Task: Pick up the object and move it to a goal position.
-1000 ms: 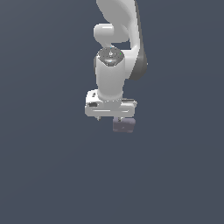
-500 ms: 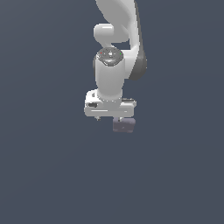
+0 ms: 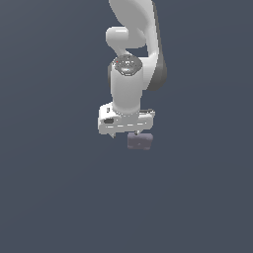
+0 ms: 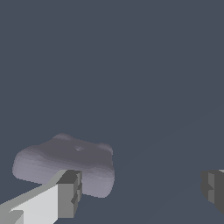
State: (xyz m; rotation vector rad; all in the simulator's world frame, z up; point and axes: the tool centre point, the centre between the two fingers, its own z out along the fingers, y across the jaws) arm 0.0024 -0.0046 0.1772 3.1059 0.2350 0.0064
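Little change from second ago: arm holds same pose. Pincer (image 3: 133, 132) jaws wide apart, gripping nothing. Box (image 3: 140, 141) just below pincer, beside one finger (image 4: 65, 192). Grasp, lift, carry all pending.

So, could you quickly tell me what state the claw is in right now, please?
Claw: open, holding nothing; the purple box lies beside one finger, not between the two.

Plain, evenly lit dark blue-grey backdrop (image 3: 49, 197) throughout.
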